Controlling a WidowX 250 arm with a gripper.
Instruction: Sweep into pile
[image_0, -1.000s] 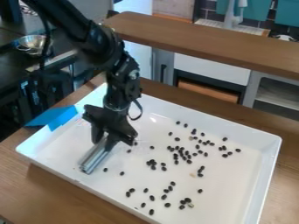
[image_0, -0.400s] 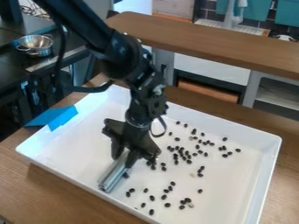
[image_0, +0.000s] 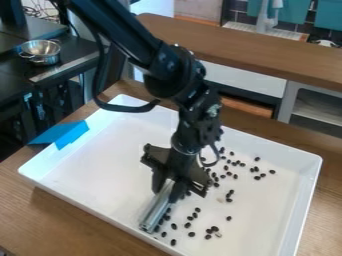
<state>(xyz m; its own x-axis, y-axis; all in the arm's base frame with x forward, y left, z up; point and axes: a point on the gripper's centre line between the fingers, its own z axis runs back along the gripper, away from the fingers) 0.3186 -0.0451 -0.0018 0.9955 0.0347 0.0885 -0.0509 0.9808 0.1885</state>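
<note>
1 tray (image_0: 100, 162), 1 metal bar (image_0: 155, 210), 1 bowl (image_0: 41, 56), 1 pincer (image_0: 169, 191), 30-plus dark beans (image_0: 191, 234)

Camera view: above the near side, looking down at a slant toward 12 o'clock
White tray (image_0: 100, 165): near, spanning most of the width, nearest corner cropped around 5 o'clock
Wooden counter (image_0: 267, 56): farther back, about 12 to 2 o'clock
Metal bowl (image_0: 41, 50): well back, 10 o'clock

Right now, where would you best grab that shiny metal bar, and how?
Probably by the end the gripper has, coming from above: the metal bar is long and narrow, so fingers can close across its sides, leaving the other end free to sweep.
</note>
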